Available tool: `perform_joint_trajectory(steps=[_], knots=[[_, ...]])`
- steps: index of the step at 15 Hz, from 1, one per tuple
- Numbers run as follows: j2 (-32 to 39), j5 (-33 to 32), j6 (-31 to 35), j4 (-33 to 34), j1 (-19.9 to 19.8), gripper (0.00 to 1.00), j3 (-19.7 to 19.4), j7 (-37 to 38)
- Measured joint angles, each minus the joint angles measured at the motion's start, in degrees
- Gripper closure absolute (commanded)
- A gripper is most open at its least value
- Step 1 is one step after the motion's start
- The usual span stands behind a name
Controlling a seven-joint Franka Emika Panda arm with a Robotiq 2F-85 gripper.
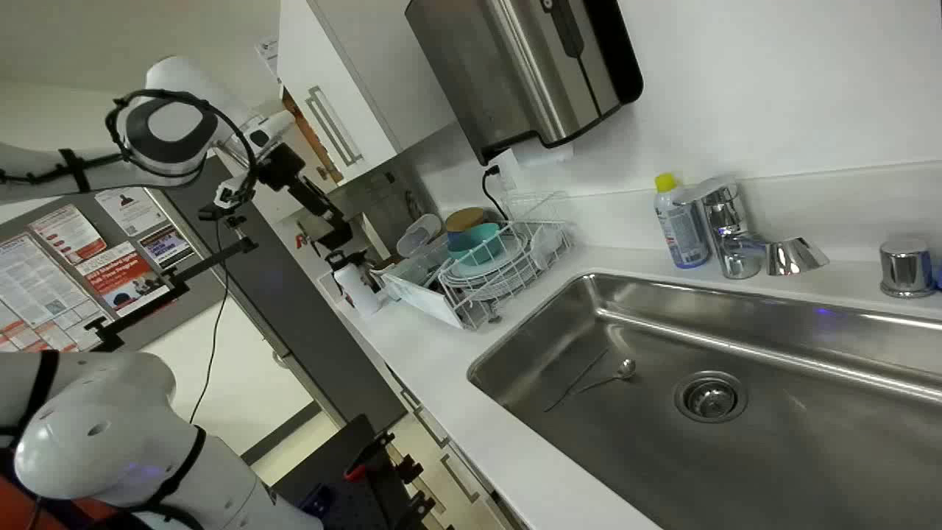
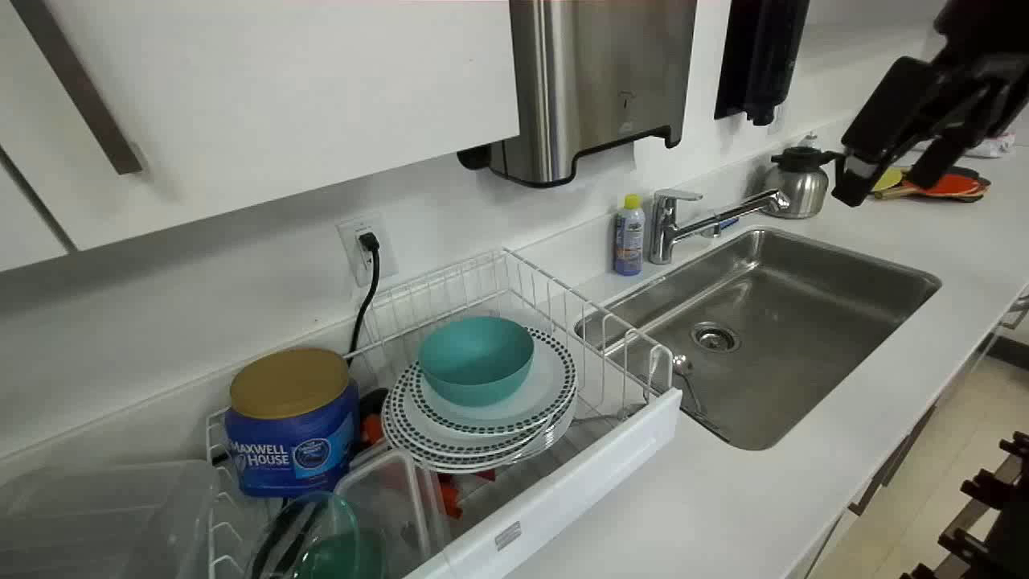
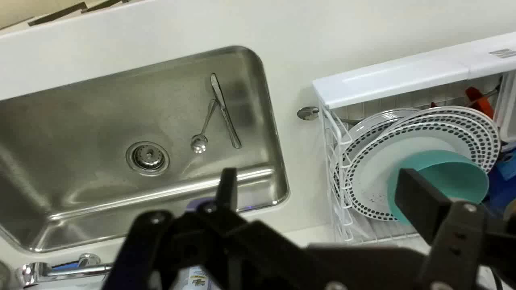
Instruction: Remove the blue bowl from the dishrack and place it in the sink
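In the wrist view the black two-fingered pincer [image 3: 318,177] stands wide, one finger hiding part of the small round teal-blue bowl [image 3: 455,177]. The bowl rests on a stack of white plates with dark dashed rims [image 3: 385,159], inside the white wire dishrack [image 3: 395,76] on the smooth white desk [image 3: 290,68]. The rectangular stainless steel sink [image 3: 80,121] is set into the desk near the dishrack, with a silver knife [image 3: 226,114] and a silver spoon [image 3: 199,143] lying on its floor.

In an exterior view the bowl sits open side up, and the dishrack runs along the back edge of the desk, a blue plastic canister with a tan lid [image 2: 289,438] near the plates. A blue-and-white can with a yellow cap [image 2: 629,241] and a chrome faucet [image 2: 664,233] stand side by side between the sink and the back edge. The pincer, fingers parted, is well apart from the bowl.

In an exterior view the white robot arm [image 1: 103,427] stands off the front edge of the desk, a white spray bottle [image 1: 358,288] is near that edge, and a stainless steel dispenser [image 1: 515,66] hangs above the back edge
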Motion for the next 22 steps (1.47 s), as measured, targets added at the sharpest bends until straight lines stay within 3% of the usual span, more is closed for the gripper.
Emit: perform_joint_trajectory(steps=[11, 17, 22], knots=[[0.95, -0.25, 1.37, 0.18, 0.32, 0.00, 0.51, -0.20], [10.33, -0.25, 17.17, 0.75, 1.47, 0.00, 4.15, -0.20], [20.93, -0.49, 32.27, 0.92, 2.54, 0.00, 4.83, -0.20]])
